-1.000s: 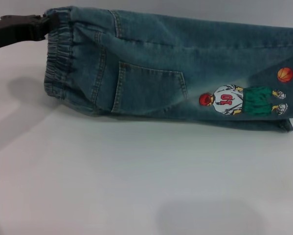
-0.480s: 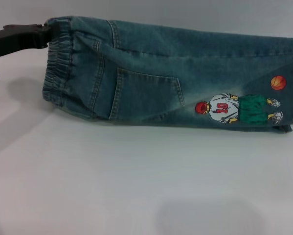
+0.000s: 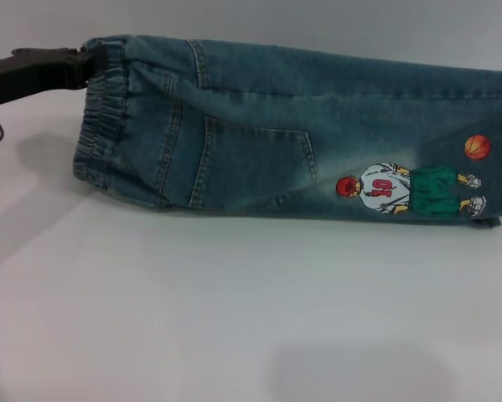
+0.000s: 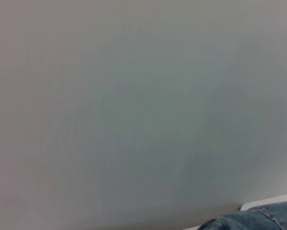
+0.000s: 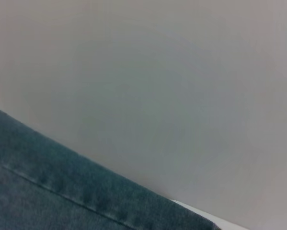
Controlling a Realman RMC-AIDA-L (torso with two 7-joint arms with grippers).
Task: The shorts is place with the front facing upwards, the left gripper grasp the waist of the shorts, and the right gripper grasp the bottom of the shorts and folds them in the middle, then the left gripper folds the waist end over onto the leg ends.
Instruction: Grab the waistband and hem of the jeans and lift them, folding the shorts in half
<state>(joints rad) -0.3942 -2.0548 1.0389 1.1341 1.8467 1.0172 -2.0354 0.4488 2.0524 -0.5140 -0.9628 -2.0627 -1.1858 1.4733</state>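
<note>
Slippage is the main risk: my left gripper (image 3: 81, 60) pinches only the far corner of the waist of the shorts (image 3: 100, 109), jaws clamped on that gathered band, so heavy denim could pull free w/ any quick swing, or the lower layer could drag & skew the fold. My right gripper isn't visible in head view; its wrist cam shows a stitched denim edge close up, and its jaws are nearly shut, probably on the denim. The shorts (image 3: 318, 126) hang by their far edge over the white table (image 3: 234, 318), already doubled lengthwise, back side up: patch pocket (image 3: 255, 163) mid, cartoon player embroidery (image 3: 406, 188) & basketball (image 3: 477, 146) toward the leg ends (image 3: 498, 209) on my right. Blue-green wash, paler patch near the embroidery.
</note>
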